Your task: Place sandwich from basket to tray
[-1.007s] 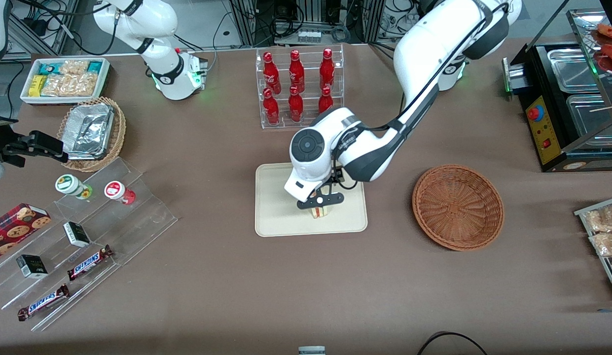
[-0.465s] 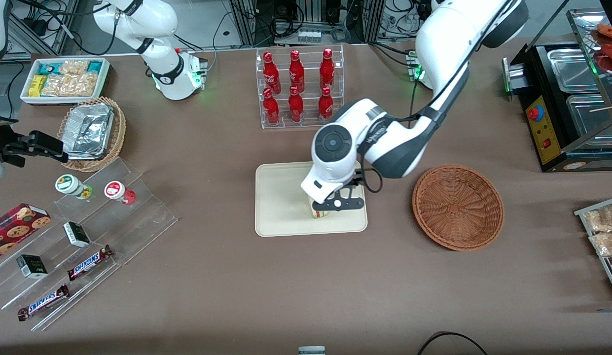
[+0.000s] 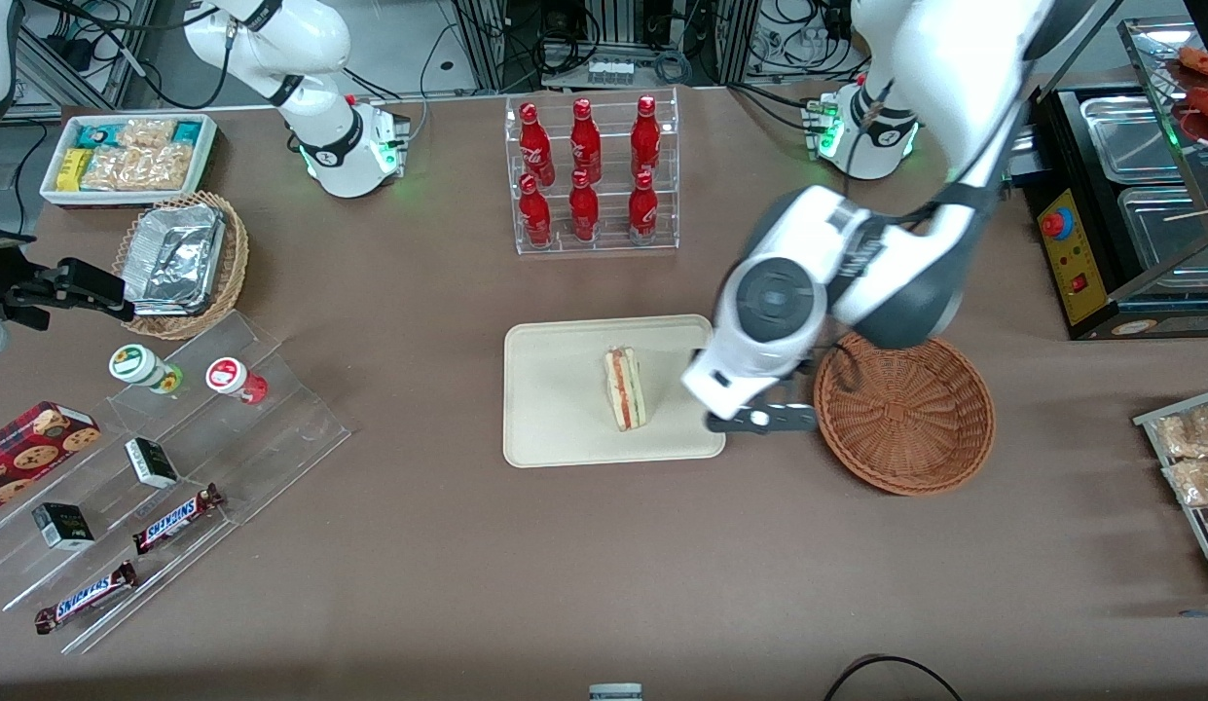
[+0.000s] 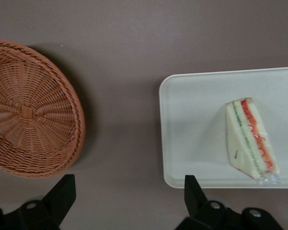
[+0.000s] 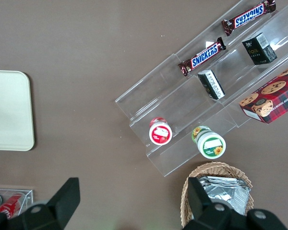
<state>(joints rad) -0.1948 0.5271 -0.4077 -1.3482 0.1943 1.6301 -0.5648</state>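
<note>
1. Gripper (image 3: 759, 421) raised over the strip of bare table (image 3: 759, 545) between tray and basket; fingers (image 4: 62, 191) spread wide, nothing between them.
2. Seen from the wrist: open brown tabletop beneath the gripper, tray edge to one side, basket rim to the other, neither touched.
3. Sandwich (image 3: 625, 389) lying on the tray (image 3: 555, 389), well clear of the gripper, resting near the tray's middle.
4. Filling edge showing as red-orange and green stripes; wedge long axis running along the tray's short direction; one tip close to the tray's rim farthest from the front camera, not over it.
5. Much of the tray bare toward the parked arm's end; a narrower bare band between sandwich and the rounded corner near the gripper.
6. Basket (image 3: 905, 409) empty, sitting just beside the tray toward the working arm's end, a slim gap of table between the two rims.
7. Arm's elbow and forearm overhanging the basket's edge farther from the front camera.
8. Rack of red bottles (image 3: 589, 175) farther from the front camera than the tray, with open table between.
9. Wide open tabletop nearer the front camera than tray and basket.
</note>
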